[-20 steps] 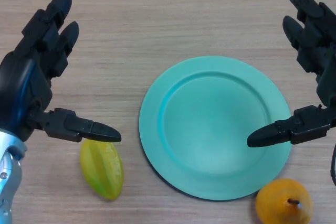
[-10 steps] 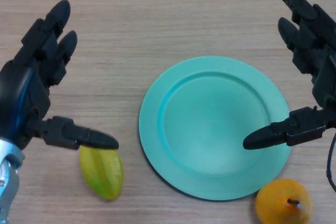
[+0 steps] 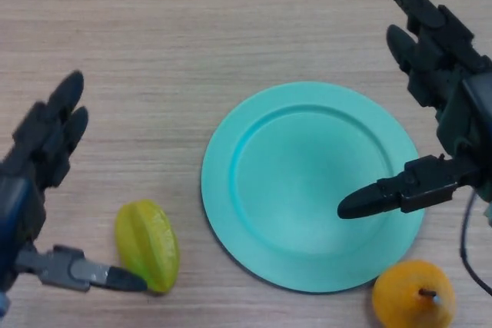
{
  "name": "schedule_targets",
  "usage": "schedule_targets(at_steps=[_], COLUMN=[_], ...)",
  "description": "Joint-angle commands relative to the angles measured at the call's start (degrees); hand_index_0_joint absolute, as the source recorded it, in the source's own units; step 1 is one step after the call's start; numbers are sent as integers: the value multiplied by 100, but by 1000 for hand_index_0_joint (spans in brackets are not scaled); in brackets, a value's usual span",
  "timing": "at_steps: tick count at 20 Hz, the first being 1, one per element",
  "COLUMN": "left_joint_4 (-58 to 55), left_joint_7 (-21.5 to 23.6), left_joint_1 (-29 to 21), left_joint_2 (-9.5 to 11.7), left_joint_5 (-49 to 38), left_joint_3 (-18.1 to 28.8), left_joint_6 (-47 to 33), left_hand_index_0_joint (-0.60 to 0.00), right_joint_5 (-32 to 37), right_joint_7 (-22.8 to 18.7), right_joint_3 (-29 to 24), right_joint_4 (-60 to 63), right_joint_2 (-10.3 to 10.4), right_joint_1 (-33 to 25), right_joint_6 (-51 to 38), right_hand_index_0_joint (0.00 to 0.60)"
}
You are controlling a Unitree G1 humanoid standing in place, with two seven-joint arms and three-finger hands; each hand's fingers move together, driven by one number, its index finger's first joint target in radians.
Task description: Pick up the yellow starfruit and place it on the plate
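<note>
The yellow-green starfruit (image 3: 146, 243) lies on the wooden table at the lower left, just left of the teal plate (image 3: 311, 182). My left hand (image 3: 34, 190) is open at the left edge, its fingers stretched up beside the fruit and its thumb (image 3: 92, 274) reaching over the fruit's near end. My right hand (image 3: 450, 105) is open at the right edge, with its thumb (image 3: 388, 196) hovering over the plate's right part. The plate holds nothing.
An orange pear-like fruit (image 3: 411, 295) with a dark stem sits at the bottom right, by the plate's near rim. The wooden table top (image 3: 231, 28) stretches beyond the plate.
My left hand has moved down and back toward me, so its thumb now sits over the starfruit's near end instead of its far end. My right hand has shifted slightly left over the plate.
</note>
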Motion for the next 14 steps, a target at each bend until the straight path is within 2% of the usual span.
schedule_targets(at_steps=[1, 6, 14], left_joint_4=[22, 910, 1557], left_joint_7=[286, 729, 1659], left_joint_1=[52, 140, -115], left_joint_2=[151, 203, 293], left_joint_5=[246, 1386, 1891], left_joint_3=[190, -93, -837], left_joint_6=[-1165, -2092, -1742], left_hand_index_0_joint=[0, 0, 0], right_joint_5=[88, 98, 271], right_joint_7=[-200, -166, -353], right_joint_3=[-75, 12, 1], right_joint_4=[-364, -503, -655], right_joint_2=[-27, 14, 31], right_joint_1=[-200, -166, -77], right_joint_6=[-800, -681, -867], right_hand_index_0_joint=[0, 0, 0])
